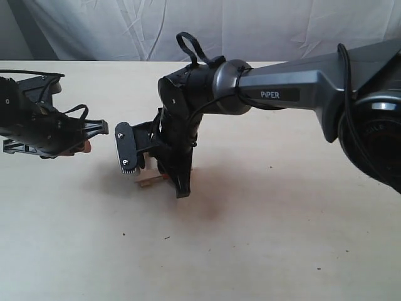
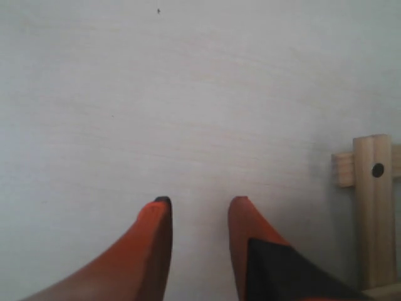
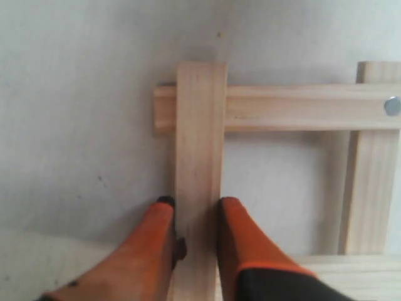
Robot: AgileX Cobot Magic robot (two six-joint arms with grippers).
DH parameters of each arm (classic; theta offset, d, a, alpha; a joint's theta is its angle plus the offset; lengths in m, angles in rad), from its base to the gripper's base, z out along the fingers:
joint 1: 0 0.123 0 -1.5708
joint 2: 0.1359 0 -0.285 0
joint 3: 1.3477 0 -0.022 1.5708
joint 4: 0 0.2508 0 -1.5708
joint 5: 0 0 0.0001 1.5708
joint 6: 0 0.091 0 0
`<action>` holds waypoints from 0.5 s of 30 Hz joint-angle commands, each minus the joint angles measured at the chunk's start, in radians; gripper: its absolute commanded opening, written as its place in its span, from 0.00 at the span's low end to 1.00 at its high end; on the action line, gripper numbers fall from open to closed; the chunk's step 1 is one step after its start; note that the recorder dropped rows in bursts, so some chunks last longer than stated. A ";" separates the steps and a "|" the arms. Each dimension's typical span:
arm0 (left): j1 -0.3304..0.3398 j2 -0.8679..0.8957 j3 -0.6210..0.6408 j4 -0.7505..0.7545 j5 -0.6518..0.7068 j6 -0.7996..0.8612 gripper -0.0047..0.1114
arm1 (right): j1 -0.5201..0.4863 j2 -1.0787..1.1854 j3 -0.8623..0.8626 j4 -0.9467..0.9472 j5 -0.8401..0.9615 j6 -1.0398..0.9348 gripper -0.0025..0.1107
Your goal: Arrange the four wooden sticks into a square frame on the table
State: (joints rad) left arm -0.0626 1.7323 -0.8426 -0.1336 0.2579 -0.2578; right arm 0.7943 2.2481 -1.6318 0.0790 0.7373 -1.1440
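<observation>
Four pale wooden sticks form a square frame on the table (image 1: 269,238). In the right wrist view one stick (image 3: 200,144) lies across a cross stick (image 3: 294,108) that carries a small metal dot, with a third stick (image 3: 368,188) on the far side and a fourth (image 3: 351,269) close to the camera. My right gripper (image 3: 195,204) is shut on the first stick, one orange finger against each of its sides. In the exterior view the right gripper (image 1: 174,180) hides most of the frame (image 1: 149,182). My left gripper (image 2: 199,205) is open over bare table, beside a frame corner (image 2: 373,207).
The right arm (image 1: 282,94) reaches across the middle of the table from the right. The left gripper (image 1: 95,135) hangs just left of it, a short gap away. A white cloth backdrop (image 1: 188,28) runs behind the table's far edge.
</observation>
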 commanded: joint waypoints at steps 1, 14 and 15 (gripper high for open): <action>0.001 0.003 -0.006 -0.009 -0.008 0.000 0.31 | -0.006 0.001 -0.008 0.014 -0.014 0.003 0.02; 0.001 0.000 -0.008 -0.007 -0.016 0.000 0.31 | -0.006 -0.037 -0.008 0.060 -0.010 0.154 0.43; 0.001 -0.001 -0.010 0.001 -0.007 0.000 0.31 | -0.006 -0.050 -0.008 0.060 -0.007 0.198 0.43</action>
State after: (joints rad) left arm -0.0626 1.7323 -0.8426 -0.1336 0.2520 -0.2578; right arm 0.7943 2.2414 -1.6318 0.1283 0.7333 -1.0321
